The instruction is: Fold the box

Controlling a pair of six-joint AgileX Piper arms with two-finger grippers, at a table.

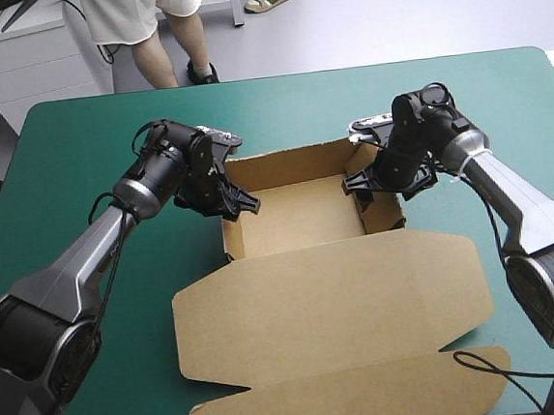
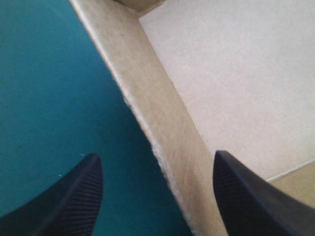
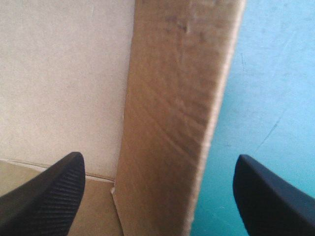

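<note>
High view looks down; both close wrist views share the box (image 1: pixel 302 215).

I see the box (image 1: pixel 297 215) at the middle of the table (image 1: pixel 76 128), its tray toward the far edge and its lid (image 1: pixel 334 304) flat toward the near edge. My left gripper (image 1: pixel 228 204) straddles the tray's left wall (image 2: pixel 162 142), one finger outside and one inside. My right gripper (image 1: pixel 372 185) straddles the right wall (image 3: pixel 172 123) likewise.

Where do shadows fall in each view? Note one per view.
High view: a thin dark shadow rims the box lid on the teal-green cover. Left wrist view: the cover darkens close under the raised wall. Right wrist view: the wall's face is dimmer than the floor beside it.
</note>
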